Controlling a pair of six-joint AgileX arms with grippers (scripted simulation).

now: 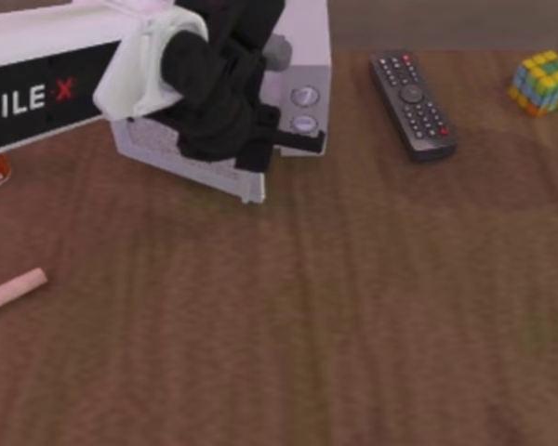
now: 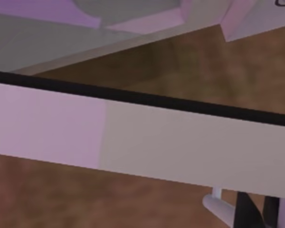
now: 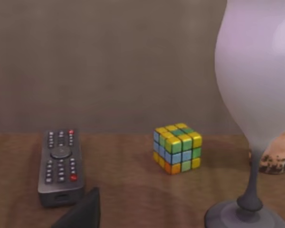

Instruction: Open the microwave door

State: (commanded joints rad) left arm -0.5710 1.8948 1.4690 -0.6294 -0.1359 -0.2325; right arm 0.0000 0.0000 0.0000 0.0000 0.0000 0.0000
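Observation:
The white microwave (image 1: 309,45) stands at the table's back left, with two silver knobs (image 1: 304,96) on its front. The microwave door (image 1: 225,182) is swung out at an angle, its free edge pointing toward the table's middle. My left arm reaches over the microwave, and my left gripper (image 1: 265,150) is at the door's free edge. In the left wrist view the door (image 2: 180,142) fills the frame as a broad white band. My left gripper (image 2: 257,213) is shut on its slim white handle (image 2: 217,207). My right gripper (image 3: 85,211) is parked outside the top view.
A black remote (image 1: 412,104) lies right of the microwave and a coloured cube (image 1: 542,82) sits at the back right. A pink stick (image 1: 9,291) lies at the left edge. The right wrist view shows a white vase (image 3: 256,95) close by.

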